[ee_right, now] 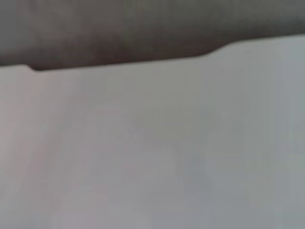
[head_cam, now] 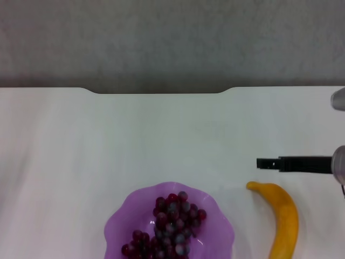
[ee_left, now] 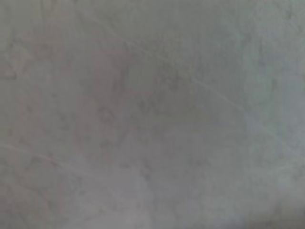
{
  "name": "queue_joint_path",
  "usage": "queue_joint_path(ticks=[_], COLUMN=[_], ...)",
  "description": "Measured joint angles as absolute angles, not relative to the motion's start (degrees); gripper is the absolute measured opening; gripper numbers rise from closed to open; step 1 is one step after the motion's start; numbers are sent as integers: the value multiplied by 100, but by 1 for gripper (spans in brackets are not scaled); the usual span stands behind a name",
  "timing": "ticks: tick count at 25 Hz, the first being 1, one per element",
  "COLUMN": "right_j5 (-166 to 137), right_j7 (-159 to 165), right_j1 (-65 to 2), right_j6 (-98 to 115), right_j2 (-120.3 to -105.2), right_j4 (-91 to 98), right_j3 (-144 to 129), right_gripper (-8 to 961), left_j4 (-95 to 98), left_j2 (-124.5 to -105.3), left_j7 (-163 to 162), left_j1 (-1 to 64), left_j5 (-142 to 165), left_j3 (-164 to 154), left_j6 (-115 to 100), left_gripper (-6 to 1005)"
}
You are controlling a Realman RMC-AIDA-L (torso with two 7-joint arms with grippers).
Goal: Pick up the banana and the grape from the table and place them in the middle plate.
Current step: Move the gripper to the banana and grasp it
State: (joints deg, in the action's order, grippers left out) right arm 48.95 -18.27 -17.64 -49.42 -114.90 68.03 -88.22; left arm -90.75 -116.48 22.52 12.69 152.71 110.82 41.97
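The grape (head_cam: 170, 226), a dark red-purple bunch, lies in the middle plate (head_cam: 121, 224), light purple with a wavy rim, at the near edge of the head view. The banana (head_cam: 283, 216) lies on the white table (head_cam: 161, 135) to the right of the plate, stem end pointing left and away. My right gripper (head_cam: 260, 162) reaches in from the right as a thin black bar, just beyond the banana's stem end and apart from it. It holds nothing. My left gripper is out of view.
The table's far edge has a shallow notch (head_cam: 159, 91), which also shows in the right wrist view (ee_right: 119, 62). Grey floor lies beyond it. The left wrist view shows only a plain grey surface (ee_left: 152, 114).
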Motion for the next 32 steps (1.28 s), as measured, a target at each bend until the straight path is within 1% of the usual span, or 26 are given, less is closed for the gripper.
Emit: queue_joint_path(ticks=[22, 32], right_j5=[4490, 4083], right_j7=[-1805, -1804], right_j1=[-1996, -2347], right_j6=[-5590, -5837], right_j2=[-11458, -11469], right_j4=[6361, 5905], right_j3=[-8575, -8441], right_gripper=[784, 782], left_j4=[-9123, -8921], left_j2=[-11638, -11626], left_j7=[2101, 2123], left_j1=[1398, 1573], left_j5=[15698, 15697], left_j3=[11115, 11118], left_j6=[4321, 4344], left_gripper=[866, 866])
